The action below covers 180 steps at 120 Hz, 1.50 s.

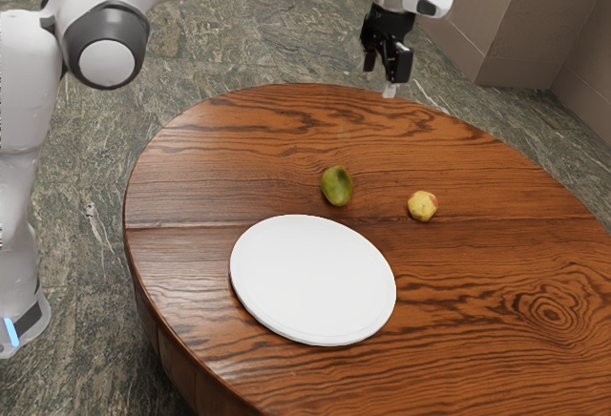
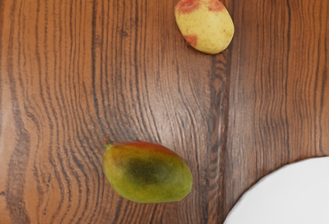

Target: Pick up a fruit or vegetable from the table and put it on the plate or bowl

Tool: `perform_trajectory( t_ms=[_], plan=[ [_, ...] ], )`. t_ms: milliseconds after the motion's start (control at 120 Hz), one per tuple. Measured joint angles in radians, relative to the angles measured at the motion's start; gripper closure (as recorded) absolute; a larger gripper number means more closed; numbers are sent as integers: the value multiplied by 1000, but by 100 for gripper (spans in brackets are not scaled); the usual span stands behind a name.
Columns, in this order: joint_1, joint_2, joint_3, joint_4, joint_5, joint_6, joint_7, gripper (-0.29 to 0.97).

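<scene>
Above the table's (image 1: 477, 273) far edge, the gripper (image 1: 387, 72) is held open and empty; mango (image 1: 336, 185) and yellow fruit (image 1: 422, 205) are placed near the plate (image 1: 312, 279).

In the wrist view the plate (image 2: 288, 198) is cut off by the frame's edge; in the exterior view the desk (image 1: 477, 340) is cropped at lower right.
</scene>
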State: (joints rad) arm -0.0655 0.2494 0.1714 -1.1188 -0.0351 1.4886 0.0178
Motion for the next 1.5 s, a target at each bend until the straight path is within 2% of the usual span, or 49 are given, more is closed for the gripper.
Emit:
perform_trajectory(
  t_ms=[183, 283, 433, 617, 817, 1017, 1150, 1325, 1458, 1500],
  plan=[
    [-8, 12, 1, 27, -5, -31, 14, 0],
    [-13, 20, -1, 21, 34, -43, 48, 0],
    [65, 77, 5, -10, -18, -73, 62, 0],
    [130, 104, 7, -14, -102, -86, -78, 0],
    [161, 110, 12, -6, -131, -79, -236, 0],
    [135, 141, 1, -10, -133, -24, -417, 0],
    [134, 152, 12, -106, -188, 52, -538, 0],
    [31, 143, 141, -170, -215, 115, -694, 0],
    [-233, 144, 418, -241, -278, 137, -798, 0],
    [-286, 143, 471, -267, -298, 142, -826, 0]
  ],
)
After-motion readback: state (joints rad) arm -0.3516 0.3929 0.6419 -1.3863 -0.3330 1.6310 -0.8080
